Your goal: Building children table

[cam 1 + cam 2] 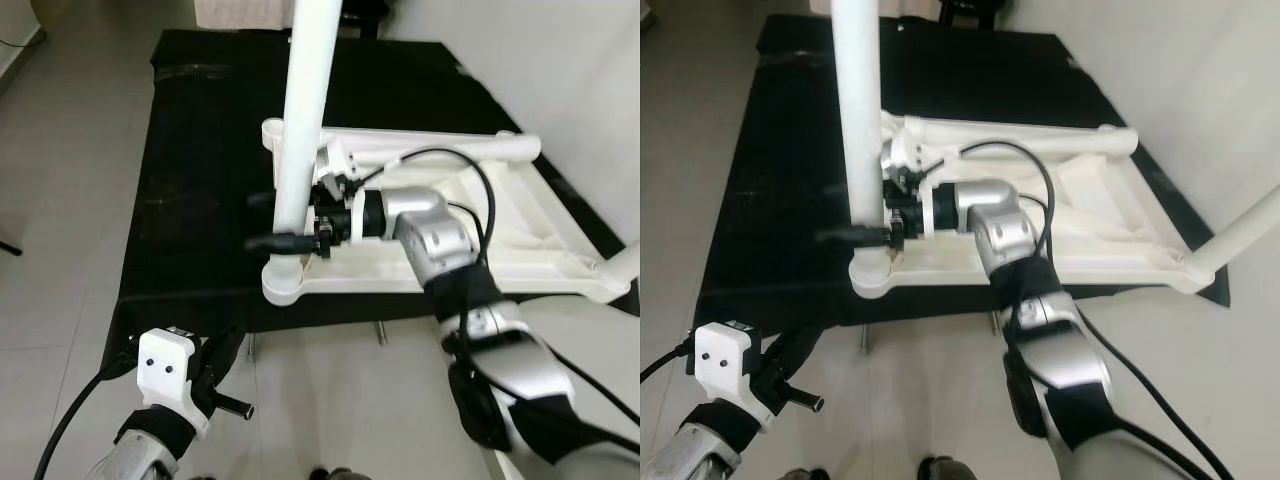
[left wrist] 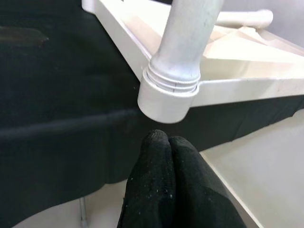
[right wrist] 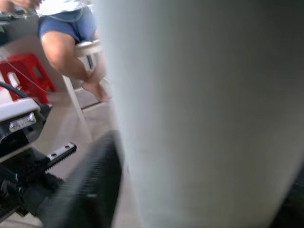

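Observation:
A white children's table top (image 1: 520,235) lies upside down on a black-covered bench (image 1: 200,150). A white table leg (image 1: 305,100) stands upright in the near left corner socket (image 1: 285,280). My right gripper (image 1: 275,222) is open around this leg just above the socket, one black finger on each side. In the right wrist view the leg (image 3: 199,114) is very close, with one finger (image 3: 85,190) beside it. My left gripper (image 1: 225,352) hangs low in front of the bench, below the socket (image 2: 168,97), its fingers (image 2: 161,156) pressed together and holding nothing.
A second white leg (image 1: 1240,235) sticks out at the table top's right corner. A pale wall runs along the right. Tiled floor (image 1: 60,200) lies left of and in front of the bench. A seated person's legs (image 3: 66,47) and a red stool (image 3: 23,71) are in the right wrist view.

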### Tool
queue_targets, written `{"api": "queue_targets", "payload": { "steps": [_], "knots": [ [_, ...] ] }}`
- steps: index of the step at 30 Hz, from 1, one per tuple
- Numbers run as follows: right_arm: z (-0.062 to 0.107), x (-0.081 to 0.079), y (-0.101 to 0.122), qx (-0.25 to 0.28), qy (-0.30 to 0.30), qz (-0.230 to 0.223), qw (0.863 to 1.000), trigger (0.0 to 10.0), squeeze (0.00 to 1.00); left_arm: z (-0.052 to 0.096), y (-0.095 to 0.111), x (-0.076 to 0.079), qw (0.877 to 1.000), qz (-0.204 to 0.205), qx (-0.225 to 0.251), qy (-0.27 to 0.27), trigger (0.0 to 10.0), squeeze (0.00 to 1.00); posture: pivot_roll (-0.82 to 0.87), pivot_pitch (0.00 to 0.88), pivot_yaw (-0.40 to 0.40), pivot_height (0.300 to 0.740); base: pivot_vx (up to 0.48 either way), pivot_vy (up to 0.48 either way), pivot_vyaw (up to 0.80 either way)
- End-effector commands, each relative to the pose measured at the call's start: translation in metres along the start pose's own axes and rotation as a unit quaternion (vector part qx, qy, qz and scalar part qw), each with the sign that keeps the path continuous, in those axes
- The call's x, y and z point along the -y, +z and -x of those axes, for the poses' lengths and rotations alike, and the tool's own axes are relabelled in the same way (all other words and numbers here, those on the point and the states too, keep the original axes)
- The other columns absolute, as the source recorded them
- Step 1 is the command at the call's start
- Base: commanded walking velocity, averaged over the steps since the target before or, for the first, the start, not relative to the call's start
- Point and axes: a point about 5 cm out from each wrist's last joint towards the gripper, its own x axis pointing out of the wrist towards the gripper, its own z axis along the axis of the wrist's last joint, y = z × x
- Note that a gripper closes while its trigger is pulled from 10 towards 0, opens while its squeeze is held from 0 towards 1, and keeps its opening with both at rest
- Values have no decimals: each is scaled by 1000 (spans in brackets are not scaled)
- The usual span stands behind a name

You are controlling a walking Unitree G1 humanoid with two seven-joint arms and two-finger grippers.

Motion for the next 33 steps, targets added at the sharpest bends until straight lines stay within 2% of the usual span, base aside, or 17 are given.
{"api": "queue_targets", "payload": {
  "steps": [1,8,10,11,14,16,17,19,20,23,24,25,26,27,28,31,33],
  "knots": [
    [-5,-1,-2,-2,30,1,1000,0,0,5,-1,4,1000,4,-11,-4,10000,0,-40,241,-142,740,0,0,0],
    [-3,0,-2,-8,40,2,999,0,0,6,0,5,1000,5,-13,-5,10000,0,-42,243,-139,740,0,0,0],
    [11,3,1,-17,9,32,999,0,0,4,-1,6,1000,6,-14,-6,10000,0,-60,230,-153,740,0,0,0],
    [11,3,1,-17,9,32,999,0,0,4,-1,6,1000,6,-14,-6,10000,0,-60,230,-153,740,0,0,0],
    [50,-5,2,-10,-97,57,994,0,0,1,-1,6,1000,7,-9,-5,10000,0,-84,224,-154,740,0,0,0],
    [50,-5,2,-10,-97,57,994,0,0,1,-1,6,1000,7,-9,-5,10000,0,-84,224,-154,740,0,0,0],
    [53,-10,-7,4,-162,21,987,0,0,0,-1,4,1000,6,-9,-5,10000,0,-101,221,-154,740,0,0,0],
    [53,-10,-7,4,-162,21,987,0,0,0,-1,4,1000,6,-9,-5,10000,0,-101,221,-154,740,0,0,0],
    [49,-6,-34,1,-385,-47,922,0,0,-1,-1,1,1000,5,-9,-6,10000,0,-140,213,-145,740,0,0,0],
    [49,-6,-34,1,-385,-47,922,0,0,-1,-1,1,1000,5,-9,-6,10000,0,-140,213,-145,740,0,0,0],
    [28,-61,-97,-91,-499,-107,855,0,0,-8,-3,-4,1000,-1,-9,-13,10000,0,-150,166,-126,740,0,0,0],
    [28,-61,-97,-91,-499,-107,855,0,0,-8,-3,-4,1000,-1,-9,-13,10000,0,-150,166,-126,740,0,0,0],
    [22,-73,-106,-102,-516,-109,843,0,0,-11,-4,-5,1000,-4,-9,-16,10000,0,-150,166,-126,740,0,0,0],
    [22,-73,-106,-102,-516,-109,843,0,0,-11,-4,-5,1000,-4,-9,-16,10000,0,-150,166,-126,740,0,0,0],
    [15,-73,-105,-101,-496,-101,856,0,0,-13,-5,-7,1000,-5,-8,-15,10000,0,-141,153,-139,740,0,0,0],
    [8,-65,-103,-94,-490,-96,861,0,0,-16,-6,-9,1000,-4,-6,-11,10000,0,-136,142,-144,740,0,0,0],
    [0,-70,-101,-94,-483,-108,864,0,0,-16,-6,-10,1000,-8,-3,-1,10000,0,-131,133,-144,740,0,0,0]
  ]
}}
